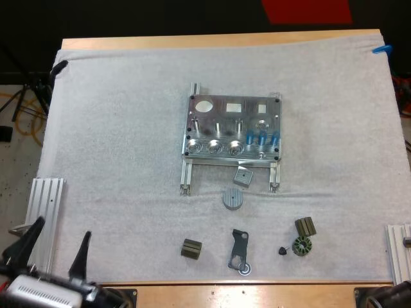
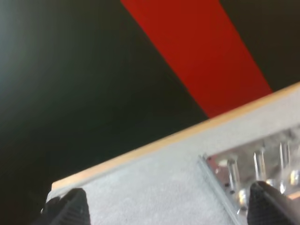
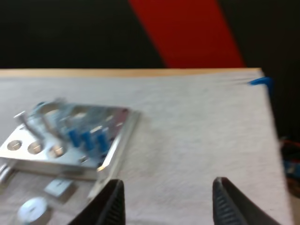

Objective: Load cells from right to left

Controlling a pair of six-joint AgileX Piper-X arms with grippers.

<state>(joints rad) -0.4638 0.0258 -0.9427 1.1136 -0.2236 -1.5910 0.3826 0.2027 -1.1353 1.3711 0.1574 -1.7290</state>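
1. Cells, here the blue cylinders (image 1: 261, 137), are standing three abreast at the right end of the front row of the metal plate (image 1: 247, 114), which is lying in the middle of the white mat (image 1: 115, 141)
2. Three round holes (image 1: 214, 149) are sitting bare in the same row, just left of the cylinders, so the loading is looking roughly half done: the right side is filled and the left side is waiting
3. Small parts are lying apart from one another on the mat in front of the plate: a grey square block (image 1: 243, 176), a ribbed disc (image 1: 232, 197), a dark block (image 1: 191, 249), a flat bracket (image 1: 239, 251) and a toothed ring (image 1: 300, 246)
4. The left gripper (image 1: 58, 247) is hovering at the near left corner of the mat beside a ribbed rail (image 1: 45, 205), well apart from the plate, with its fingers spread wide and gripping nothing
5. From the left wrist the same fingers (image 2: 70, 211) are standing far apart, with a corner of the plate (image 2: 253, 164) lying beyond them
6. The right gripper (image 3: 168, 204) is also spread and empty, facing bare mat just beside the plate (image 3: 28, 145) and its blue cylinders (image 3: 86, 138)
7. Neither gripper is carrying a cell, so fetching the next one is probably coming first, then seating it in the hole nearest the filled ones
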